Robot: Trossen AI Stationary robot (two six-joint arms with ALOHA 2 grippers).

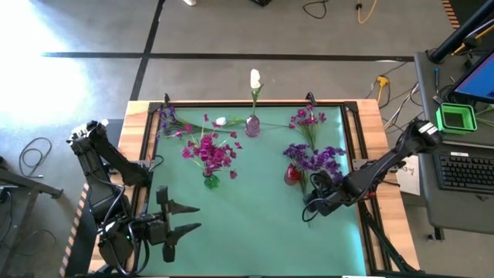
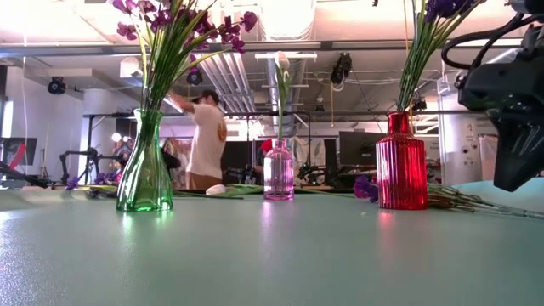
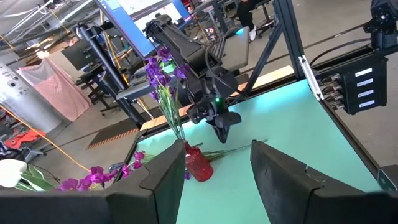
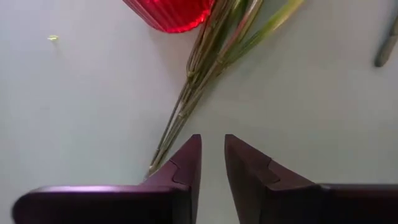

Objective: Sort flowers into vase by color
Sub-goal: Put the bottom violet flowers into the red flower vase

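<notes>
Left dark two-finger claw [image 1: 189, 218] at the near left table edge, fingers apart, empty. Ahead of it, green glass vase [image 1: 210, 181] holding upright magenta-pink artificial flowers [image 1: 210, 151]. Farther beyond, pink glass vase [image 1: 252, 126] with a single upright white bud [image 1: 255, 79]; loose purple and white stems [image 1: 193, 127] lying flat along the far edge. Right of centre, red ribbed glass vase [image 1: 292, 175] with upright purple flowers [image 1: 315, 158]. Bundle of thin green stems [image 4: 199, 81] lying flat on the teal mat, long axis running from just ahead of the right dark claw [image 4: 212, 158] toward the red vase's base. Right claw fingers slightly apart, clamped on nothing, tips just short of the stem ends.
</notes>
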